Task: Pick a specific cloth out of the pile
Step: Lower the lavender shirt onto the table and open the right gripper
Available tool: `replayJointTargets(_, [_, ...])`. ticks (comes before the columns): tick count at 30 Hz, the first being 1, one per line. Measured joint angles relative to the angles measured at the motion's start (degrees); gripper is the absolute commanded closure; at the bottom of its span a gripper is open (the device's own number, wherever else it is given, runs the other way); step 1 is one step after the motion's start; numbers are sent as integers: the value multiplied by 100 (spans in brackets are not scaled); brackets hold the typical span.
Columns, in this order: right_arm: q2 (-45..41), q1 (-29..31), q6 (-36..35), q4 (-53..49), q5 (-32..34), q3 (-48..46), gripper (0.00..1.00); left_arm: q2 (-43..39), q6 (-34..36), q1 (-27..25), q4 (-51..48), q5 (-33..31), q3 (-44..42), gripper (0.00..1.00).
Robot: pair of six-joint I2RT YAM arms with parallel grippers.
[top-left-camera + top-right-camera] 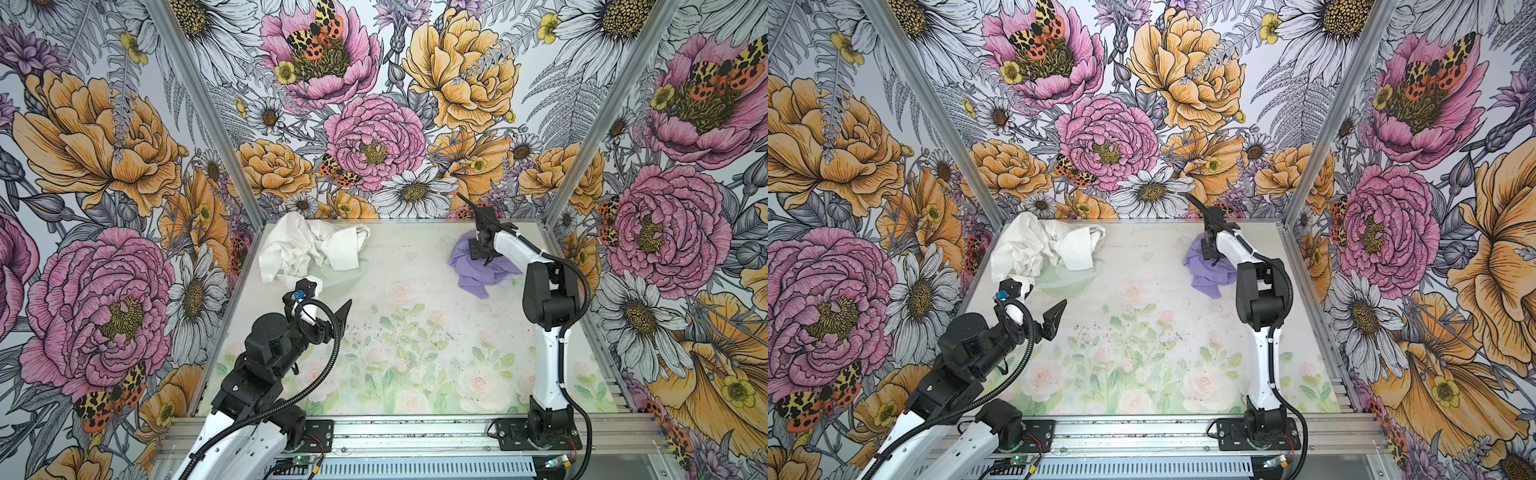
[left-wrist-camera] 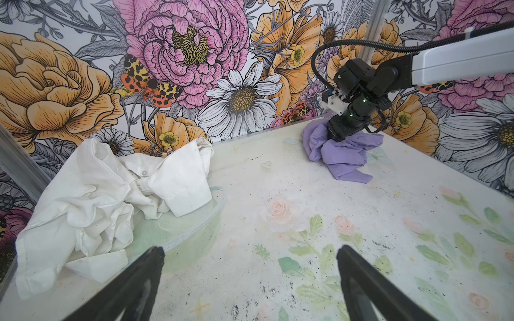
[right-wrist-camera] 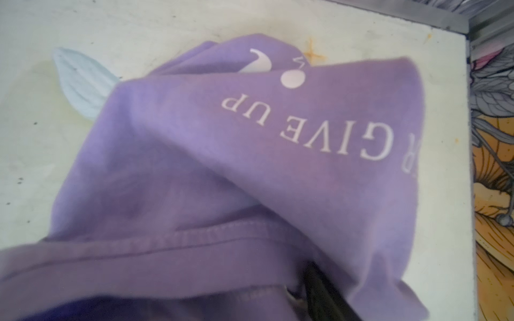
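Note:
The cloth [image 1: 484, 268] [image 1: 1208, 272], lavender with white print, lies bunched at the table's back right, well apart from the pile [image 1: 307, 249] [image 2: 91, 194], now a crumpled white cloth at the back left. My right gripper [image 1: 478, 254] [image 2: 338, 136] points down into the lavender cloth. In the right wrist view the cloth [image 3: 222, 166] fills the picture and covers the jaws; only one dark finger [image 3: 322, 291] shows among the folds. My left gripper [image 2: 250, 250] [image 1: 330, 305] hangs open and empty over bare table, in front of the white cloth.
A pale green leaf printed on the table lies partly under the white cloth's near edge. Floral walls with metal posts [image 1: 582, 137] close in the table on three sides. The metal rail [image 1: 415, 428] with both arm bases runs along the front.

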Motion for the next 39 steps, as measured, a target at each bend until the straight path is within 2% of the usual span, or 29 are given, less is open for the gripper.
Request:
replayJointTargets(9, [42, -603, -15, -131, -105, 42, 57, 0, 0, 44, 0, 2, 0, 1])
replayJointTargets(16, [122, -640, 33, -229, -334, 234, 62, 2, 0, 70, 22, 4, 0, 1])
replayJointTargets(31, [437, -647, 28, -562, -813, 463, 63, -33, 0, 70, 42, 2, 0, 1])
replayJointTargets(39, [647, -645, -39, -929, -940, 826, 59, -33, 0, 70, 42, 2, 0, 1])
